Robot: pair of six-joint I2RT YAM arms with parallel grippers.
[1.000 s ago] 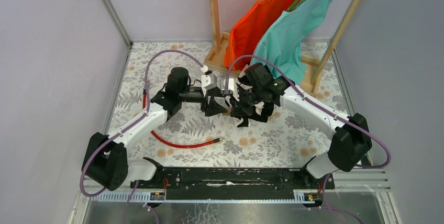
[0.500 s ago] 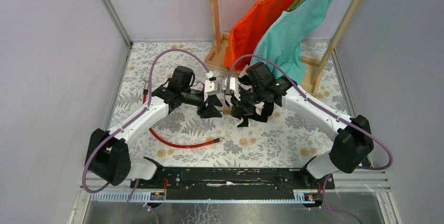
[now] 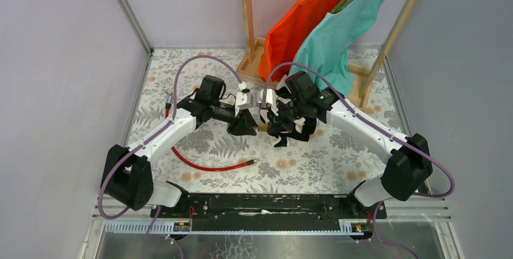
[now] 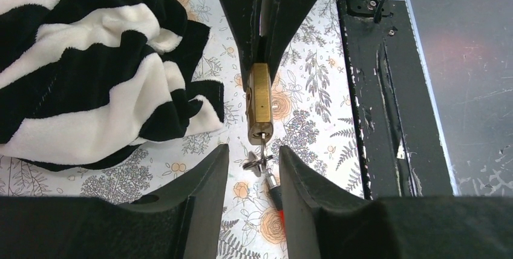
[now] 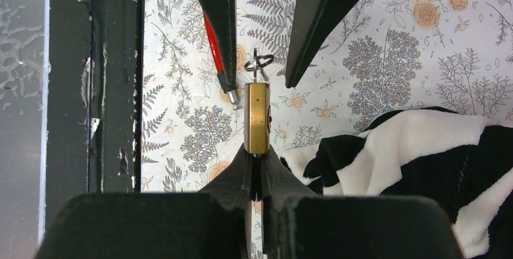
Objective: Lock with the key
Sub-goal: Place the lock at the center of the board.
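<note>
The brass padlock [image 5: 257,118] is held above the table, gripped at its shackle end by my right gripper [image 5: 257,150], which is shut on it. The small grey key [image 4: 259,158] sticks out of the keyhole at the padlock's [image 4: 261,100] other end, with its ring hanging from it. My left gripper [image 4: 254,150] is open, with one finger on each side of the key's head and a gap on both sides. In the top view the left gripper [image 3: 245,124] and the right gripper [image 3: 266,114] meet tip to tip at mid-table. The key also shows in the right wrist view [image 5: 259,64].
A black-and-white striped cloth [image 3: 291,131] lies under the right gripper. A red cable [image 3: 199,165] curves across the floral table below the left arm. A wooden rack with an orange shirt [image 3: 299,26] and a teal shirt [image 3: 339,38] stands at the back. A black rail [image 3: 260,204] runs along the near edge.
The left arm has shifted slightly and its wrist has turned, with its gripper staying at the padlock's key end. The right arm has held still with the padlock.
</note>
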